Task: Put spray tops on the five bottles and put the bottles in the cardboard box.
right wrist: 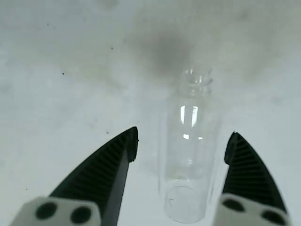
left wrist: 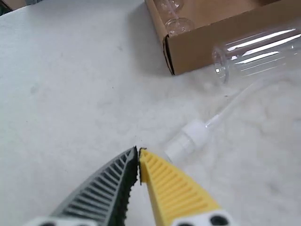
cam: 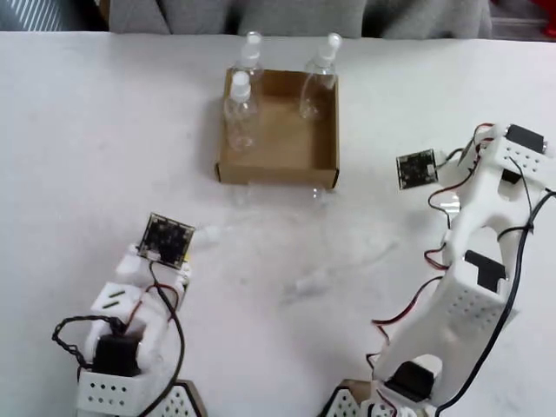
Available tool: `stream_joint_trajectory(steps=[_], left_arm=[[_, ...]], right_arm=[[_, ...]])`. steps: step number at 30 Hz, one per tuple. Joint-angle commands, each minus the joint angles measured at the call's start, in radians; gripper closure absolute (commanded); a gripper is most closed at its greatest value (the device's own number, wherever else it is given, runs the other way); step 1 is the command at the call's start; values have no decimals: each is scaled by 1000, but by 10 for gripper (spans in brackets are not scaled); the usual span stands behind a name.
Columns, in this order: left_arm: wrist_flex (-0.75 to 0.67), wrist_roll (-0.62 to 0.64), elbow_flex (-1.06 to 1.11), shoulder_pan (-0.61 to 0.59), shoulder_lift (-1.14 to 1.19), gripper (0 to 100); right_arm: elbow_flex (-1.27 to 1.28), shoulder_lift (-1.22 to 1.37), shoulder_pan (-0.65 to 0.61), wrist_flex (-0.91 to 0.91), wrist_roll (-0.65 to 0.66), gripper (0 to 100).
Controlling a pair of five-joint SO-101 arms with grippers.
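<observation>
Right claw (right wrist: 183, 136) spread wide, straddling an uncapped bottle (right wrist: 190, 155) lying on the desk (right wrist: 56, 56). Left claw (left wrist: 138, 153) closed, empty, just beside a loose spray top (left wrist: 186, 139) near the cardboard box (left wrist: 221, 42). Risk: the round bottle, probably slick, may roll aside on closing.

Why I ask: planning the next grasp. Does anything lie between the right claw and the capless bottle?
Nothing visible does. The capless bottle is on the table, directly between the fingers of the open right claw, with only bare tabletop beside it.
</observation>
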Motion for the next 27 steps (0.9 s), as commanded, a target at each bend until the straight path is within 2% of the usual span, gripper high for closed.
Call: stream_joint_trajectory(steps=[1,20,22,27], left_arm=[[-2,-6,-3,-2,-10,973],[-3,-6,-3,-1,-10,972],[-3,-6,-3,-1,-10,972],[-3,-6,-3,-1,-10,972]], right_arm=[[-41,2,-24,-18,-41,728],[-51,137,-1,-150,-43,732],[-51,148,-1,-166,-44,771],[-51,153,-1,-186,-46,966]])
